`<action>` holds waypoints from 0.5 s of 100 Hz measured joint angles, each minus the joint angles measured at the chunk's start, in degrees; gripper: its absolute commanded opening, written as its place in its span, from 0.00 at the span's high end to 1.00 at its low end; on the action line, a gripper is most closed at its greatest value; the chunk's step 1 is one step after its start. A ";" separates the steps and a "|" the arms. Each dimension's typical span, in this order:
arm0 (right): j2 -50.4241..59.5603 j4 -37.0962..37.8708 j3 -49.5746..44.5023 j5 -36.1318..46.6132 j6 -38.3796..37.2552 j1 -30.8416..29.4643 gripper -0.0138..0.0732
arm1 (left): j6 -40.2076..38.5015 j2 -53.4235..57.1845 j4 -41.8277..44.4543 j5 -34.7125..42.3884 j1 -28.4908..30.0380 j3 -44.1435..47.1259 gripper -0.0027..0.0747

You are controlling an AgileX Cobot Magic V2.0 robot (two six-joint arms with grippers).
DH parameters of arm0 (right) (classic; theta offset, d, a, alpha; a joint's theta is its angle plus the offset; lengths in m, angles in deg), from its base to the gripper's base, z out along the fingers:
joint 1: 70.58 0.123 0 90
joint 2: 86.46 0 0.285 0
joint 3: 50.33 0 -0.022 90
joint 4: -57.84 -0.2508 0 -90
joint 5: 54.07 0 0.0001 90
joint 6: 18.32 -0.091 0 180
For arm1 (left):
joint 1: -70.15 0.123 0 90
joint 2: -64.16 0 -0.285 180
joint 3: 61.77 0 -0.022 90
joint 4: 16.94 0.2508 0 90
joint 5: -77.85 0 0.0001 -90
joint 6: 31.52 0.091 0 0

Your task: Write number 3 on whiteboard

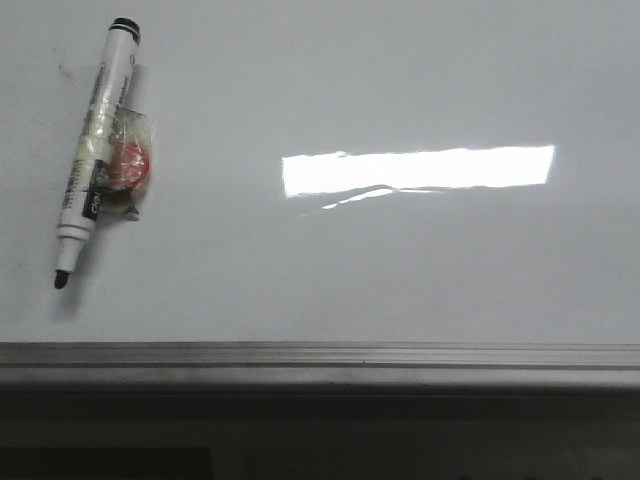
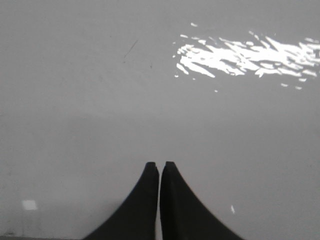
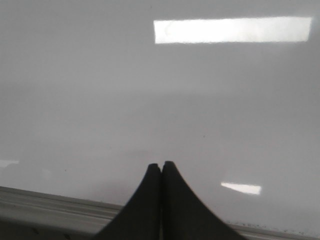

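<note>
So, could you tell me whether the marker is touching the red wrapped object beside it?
Touching: in the front view the marker lies against the red wrapped object, no gap visible.

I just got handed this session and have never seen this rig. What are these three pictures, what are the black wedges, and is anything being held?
It is a two-armed robot. The front view looks forward over the whiteboard, with its grey frame strip along the near edge. The other two come from cameras on each wrist. The black wedges are the fingers of the left end effector and the right end effector; both are shut and hold nothing. On the board lies an uncapped black marker with a small red wrapped piece taped to it. The bright rectangle is glare. No "3" is drawn.
</note>
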 measured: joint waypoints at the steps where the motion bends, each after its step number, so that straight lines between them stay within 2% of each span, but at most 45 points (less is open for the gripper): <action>1: 0.00 0.00 0.00 0.08 0.00 0.00 0.92 | 0.00 0.00 -0.53 0.10 0.00 0.00 0.99; 31: 0.00 -2.01 0.00 3.93 0.00 0.00 0.92 | 0.00 0.00 -2.81 3.10 0.00 0.00 0.99; 50: 0.00 -7.81 0.00 4.27 0.00 0.00 0.92 | 0.00 0.00 2.26 2.54 0.00 -0.50 0.99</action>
